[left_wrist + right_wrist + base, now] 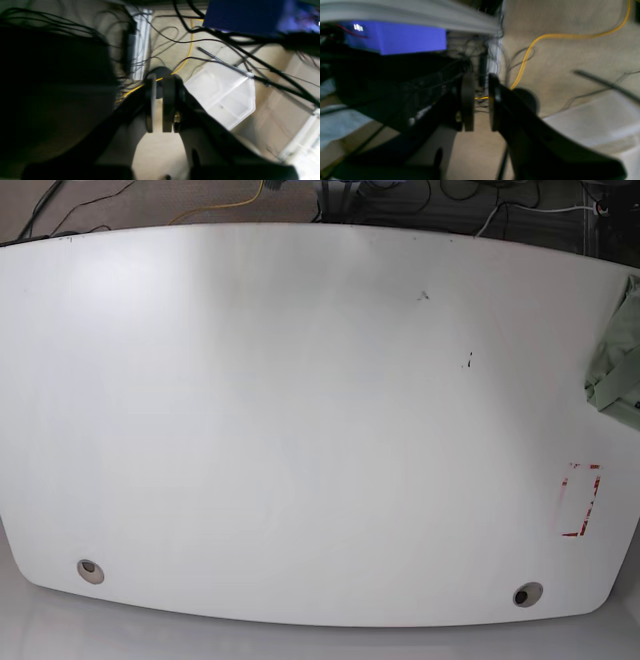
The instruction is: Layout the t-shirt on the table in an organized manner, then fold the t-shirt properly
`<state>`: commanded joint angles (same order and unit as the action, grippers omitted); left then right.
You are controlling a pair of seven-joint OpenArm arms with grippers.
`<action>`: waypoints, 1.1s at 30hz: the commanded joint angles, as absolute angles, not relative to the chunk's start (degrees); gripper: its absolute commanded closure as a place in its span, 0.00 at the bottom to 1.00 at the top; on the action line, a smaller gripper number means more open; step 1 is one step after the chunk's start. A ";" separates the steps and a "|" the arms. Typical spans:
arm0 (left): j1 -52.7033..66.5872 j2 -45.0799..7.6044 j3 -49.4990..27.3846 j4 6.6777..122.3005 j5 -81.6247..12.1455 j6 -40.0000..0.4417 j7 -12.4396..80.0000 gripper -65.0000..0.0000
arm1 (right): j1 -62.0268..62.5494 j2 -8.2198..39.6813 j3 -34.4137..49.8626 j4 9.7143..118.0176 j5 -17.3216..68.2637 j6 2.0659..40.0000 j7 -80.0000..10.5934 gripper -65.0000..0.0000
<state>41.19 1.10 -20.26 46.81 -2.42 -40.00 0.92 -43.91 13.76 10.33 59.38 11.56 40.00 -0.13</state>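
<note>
Only a crumpled part of the pale green t-shirt [618, 355] shows in the base view, at the right edge of the white table [300, 430]; the rest runs out of frame. Neither arm appears in that view. The left wrist view looks down at the floor, and my left gripper [159, 82] hangs there with its fingers almost together and nothing between them. My right gripper [478, 82] also hangs over the floor in the right wrist view, with a narrow gap between its fingers and nothing held.
A red tape rectangle [580, 500] marks the table's right side. Two grey grommets [90, 570] [527, 593] sit near the front edge. Under the wrist cameras lie dark cables, a yellow cable [532, 47], a blue box [250, 15] and a white plastic bin [225, 97].
</note>
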 joint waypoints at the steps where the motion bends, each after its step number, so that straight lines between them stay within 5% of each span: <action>1: 38.73 1.10 -20.26 43.74 -1.63 -40.00 0.92 0.94 | -42.07 13.85 9.54 56.84 11.56 40.00 -0.04 0.86; 3: 34.24 0.40 -20.26 38.55 0.13 -40.00 0.92 0.94 | -39.08 13.93 8.48 52.53 11.47 40.00 -0.04 0.86; 7: 27.47 -1.01 -20.00 30.73 1.36 -33.71 0.84 0.94 | -34.59 13.93 6.37 46.99 11.47 39.96 -0.04 0.86; 23: 11.38 -4.09 -14.99 12.18 1.54 -13.67 0.84 0.94 | -21.58 12.09 4.70 30.73 5.58 30.99 -0.04 0.85; 33: 10.77 -4.09 -12.62 11.56 1.54 -10.68 0.92 0.94 | -18.86 11.74 4.62 27.91 5.49 30.37 -0.04 0.84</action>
<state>10.77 -4.09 -12.62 11.56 1.54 -10.68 0.92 -18.86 11.74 4.62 27.91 5.49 30.37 -0.04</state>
